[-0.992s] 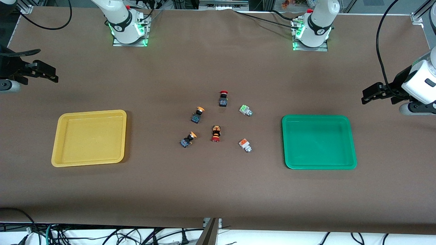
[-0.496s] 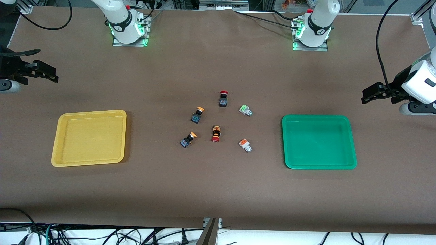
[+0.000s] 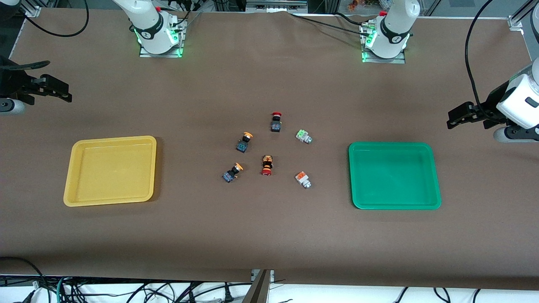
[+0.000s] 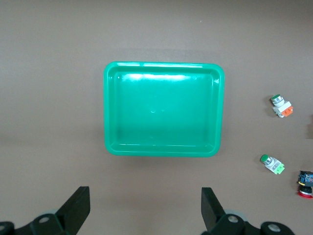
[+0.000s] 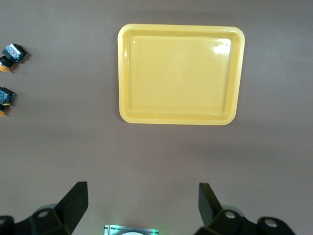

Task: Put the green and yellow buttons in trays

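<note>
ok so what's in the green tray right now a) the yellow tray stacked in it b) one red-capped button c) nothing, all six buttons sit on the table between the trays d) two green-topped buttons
c: the green tray holds nothing, and the green-topped button and the others lie on the brown table between it and the yellow tray.

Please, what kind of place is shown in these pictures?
Most likely a robotics laboratory: two robot arm bases are bolted on a brown covered table, loose cables hang below its edge, and a yellow tray and a green tray lie ready for sorting.
</note>
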`<move>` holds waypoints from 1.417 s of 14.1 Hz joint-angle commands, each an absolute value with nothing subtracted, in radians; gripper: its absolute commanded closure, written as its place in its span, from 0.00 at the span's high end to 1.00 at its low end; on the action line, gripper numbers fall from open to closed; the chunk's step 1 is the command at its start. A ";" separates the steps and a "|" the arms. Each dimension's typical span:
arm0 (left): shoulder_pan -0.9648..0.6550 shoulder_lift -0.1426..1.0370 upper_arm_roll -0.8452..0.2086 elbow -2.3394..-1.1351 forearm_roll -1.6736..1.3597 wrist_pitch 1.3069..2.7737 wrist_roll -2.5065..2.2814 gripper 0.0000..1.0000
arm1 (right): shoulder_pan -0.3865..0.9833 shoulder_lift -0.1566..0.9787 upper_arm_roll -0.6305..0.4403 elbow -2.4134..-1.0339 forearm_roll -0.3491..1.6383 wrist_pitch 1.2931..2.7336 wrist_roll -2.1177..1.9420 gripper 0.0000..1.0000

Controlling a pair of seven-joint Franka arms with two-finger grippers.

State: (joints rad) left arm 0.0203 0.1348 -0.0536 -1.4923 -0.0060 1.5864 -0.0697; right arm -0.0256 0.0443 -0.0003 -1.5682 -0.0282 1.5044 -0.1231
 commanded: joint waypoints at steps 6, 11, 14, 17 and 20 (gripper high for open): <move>0.018 0.149 -0.054 -1.462 -0.009 1.580 -0.066 1.00 | -0.038 0.092 0.005 -1.542 0.024 1.520 -0.123 1.00; 0.018 0.149 -0.054 -1.462 -0.009 1.580 -0.066 1.00 | -0.035 0.170 0.006 -1.543 0.026 1.514 -0.127 1.00; 0.018 0.149 -0.054 -1.462 -0.009 1.580 -0.066 1.00 | -0.022 0.262 0.014 -1.543 0.031 1.567 -0.111 1.00; 0.018 0.149 -0.054 -1.462 -0.008 1.580 -0.066 1.00 | 0.063 0.342 0.015 -1.545 0.038 1.690 0.076 1.00; 0.018 0.149 -0.054 -1.462 -0.008 1.580 -0.066 1.00 | 0.178 0.408 0.015 -1.549 0.072 1.768 0.254 1.00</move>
State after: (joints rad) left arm 0.0202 0.1351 -0.0536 -1.4914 -0.0060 1.5864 -0.0697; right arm 0.1152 0.3735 0.0182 -1.5685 0.0551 1.7427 0.1464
